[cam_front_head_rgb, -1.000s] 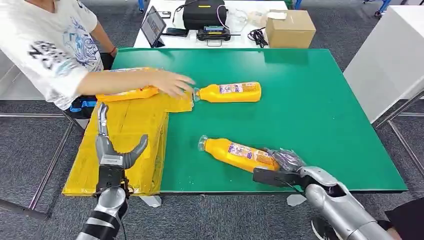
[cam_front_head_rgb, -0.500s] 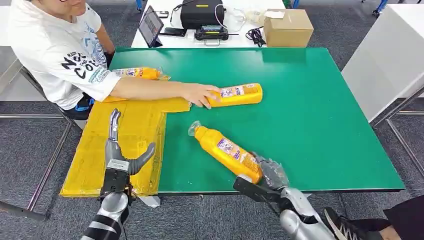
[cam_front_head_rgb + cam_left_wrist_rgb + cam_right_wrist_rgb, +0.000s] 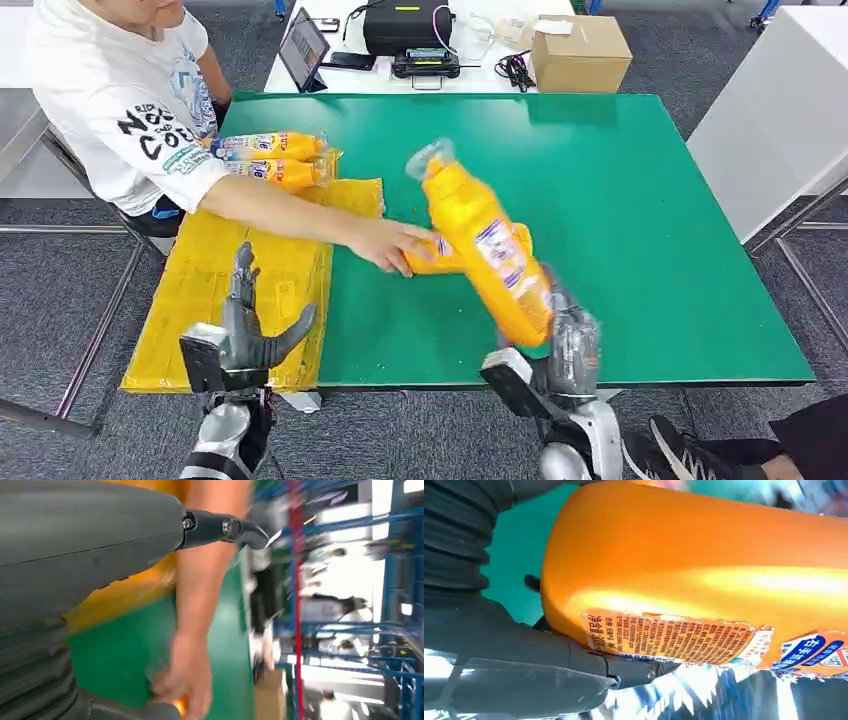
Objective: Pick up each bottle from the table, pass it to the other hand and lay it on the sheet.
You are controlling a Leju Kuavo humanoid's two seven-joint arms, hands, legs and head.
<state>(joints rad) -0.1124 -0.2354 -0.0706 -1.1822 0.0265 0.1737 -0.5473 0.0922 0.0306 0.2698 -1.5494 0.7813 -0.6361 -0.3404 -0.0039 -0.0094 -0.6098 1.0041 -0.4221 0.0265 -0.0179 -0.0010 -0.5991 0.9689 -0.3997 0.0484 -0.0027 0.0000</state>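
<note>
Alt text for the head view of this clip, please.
The robot's right hand holds an orange bottle lifted over the green table. Its open left hand hovers above the yellow sheet, while a person's hand grips another bottle behind.

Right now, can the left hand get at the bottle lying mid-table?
Probably not: a person's hand rests on that bottle, forearm stretched across the way, while the left hand hovers over the yellow sheet, well short.
</note>
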